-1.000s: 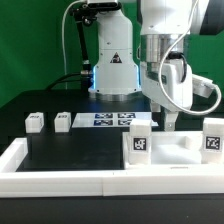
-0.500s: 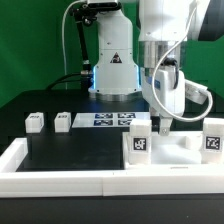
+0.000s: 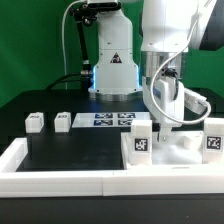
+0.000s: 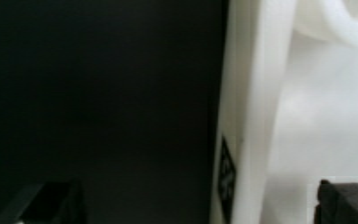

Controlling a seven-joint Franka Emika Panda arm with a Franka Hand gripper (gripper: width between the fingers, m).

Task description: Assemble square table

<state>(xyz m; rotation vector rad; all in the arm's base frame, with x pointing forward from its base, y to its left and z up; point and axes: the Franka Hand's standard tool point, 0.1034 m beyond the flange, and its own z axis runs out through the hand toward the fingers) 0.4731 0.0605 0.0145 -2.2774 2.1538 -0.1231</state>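
Note:
The white square slab (image 3: pixel 180 152) lies at the front on the exterior view's right. Two tagged white leg blocks stand upright at its corners, one (image 3: pixel 140 143) nearer the middle and one (image 3: pixel 213 138) at the far right. Two more small leg blocks (image 3: pixel 35 121) (image 3: pixel 63 120) rest on the black surface at the left. My gripper (image 3: pixel 162 128) hangs open just above the slab, close behind the nearer upright block. In the wrist view the slab (image 4: pixel 300 110) and its tagged edge (image 4: pixel 229 178) lie between my spread fingertips (image 4: pixel 345 200), with my gripper (image 4: pixel 197 204) holding nothing.
The marker board (image 3: pixel 110 120) lies flat at the back middle, in front of the robot base (image 3: pixel 113 70). A long white rim (image 3: pixel 60 178) borders the front and left of the black work surface (image 3: pixel 80 145).
My gripper has come down and shifted slightly toward the exterior view's left, closer to the slab. Its jaws have stayed wide apart. The slab has shifted slightly, with its upright blocks.

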